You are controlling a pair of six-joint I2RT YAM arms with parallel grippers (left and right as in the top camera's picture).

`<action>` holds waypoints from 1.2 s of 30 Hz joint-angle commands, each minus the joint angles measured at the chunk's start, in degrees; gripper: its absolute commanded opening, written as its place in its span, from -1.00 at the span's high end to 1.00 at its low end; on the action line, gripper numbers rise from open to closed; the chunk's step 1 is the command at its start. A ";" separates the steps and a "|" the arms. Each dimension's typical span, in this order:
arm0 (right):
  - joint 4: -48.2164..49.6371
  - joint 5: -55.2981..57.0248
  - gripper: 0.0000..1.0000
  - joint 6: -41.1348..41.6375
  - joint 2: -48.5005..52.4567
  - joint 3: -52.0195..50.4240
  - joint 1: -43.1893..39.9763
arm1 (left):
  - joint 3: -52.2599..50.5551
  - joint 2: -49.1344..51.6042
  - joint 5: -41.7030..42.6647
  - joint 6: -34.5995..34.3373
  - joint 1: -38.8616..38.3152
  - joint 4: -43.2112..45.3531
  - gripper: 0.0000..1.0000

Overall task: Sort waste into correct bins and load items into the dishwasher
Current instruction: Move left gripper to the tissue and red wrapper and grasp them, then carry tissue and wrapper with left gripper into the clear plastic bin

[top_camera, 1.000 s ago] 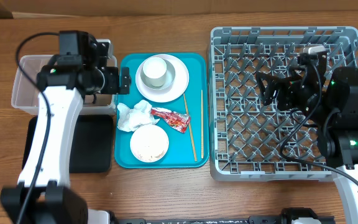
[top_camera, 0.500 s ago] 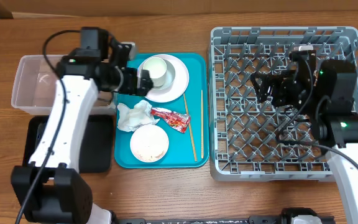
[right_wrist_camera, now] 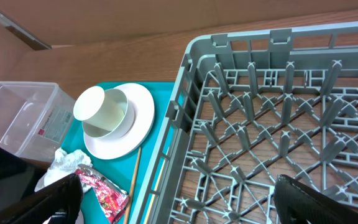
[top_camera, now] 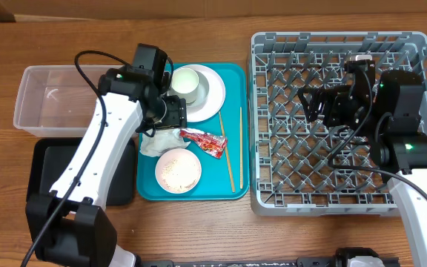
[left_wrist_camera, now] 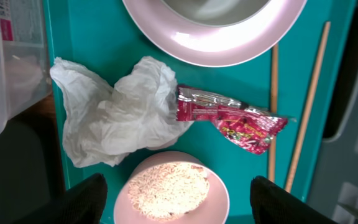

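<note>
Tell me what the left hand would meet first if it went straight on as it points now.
Probably the bowl of rice, lying between the left hand's open fingers in the wrist view. The napkin and red wrapper sit just beyond; depth is unclear.

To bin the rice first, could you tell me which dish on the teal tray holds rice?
The small bowl just below the napkin in the overhead view holds the rice; the plate and cup look bare.

A crumpled white napkin (left_wrist_camera: 117, 118) touches the red wrapper (left_wrist_camera: 235, 118), just beside the rice bowl (left_wrist_camera: 219, 194); two chopsticks (left_wrist_camera: 309, 93) lie alongside.
</note>
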 commanded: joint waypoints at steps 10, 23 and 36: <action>-0.72 -0.50 -1.00 0.28 -0.37 1.73 -0.15 | -5.46 15.82 -6.08 -3.30 -0.79 7.69 -0.36; -0.70 -0.50 -1.00 0.28 -0.37 1.73 -0.15 | 11.56 10.69 -2.10 3.50 -0.74 -3.43 0.92; -0.79 -0.52 -1.00 0.28 -0.37 1.73 -0.15 | 17.79 9.29 -12.07 15.65 14.19 -4.50 0.92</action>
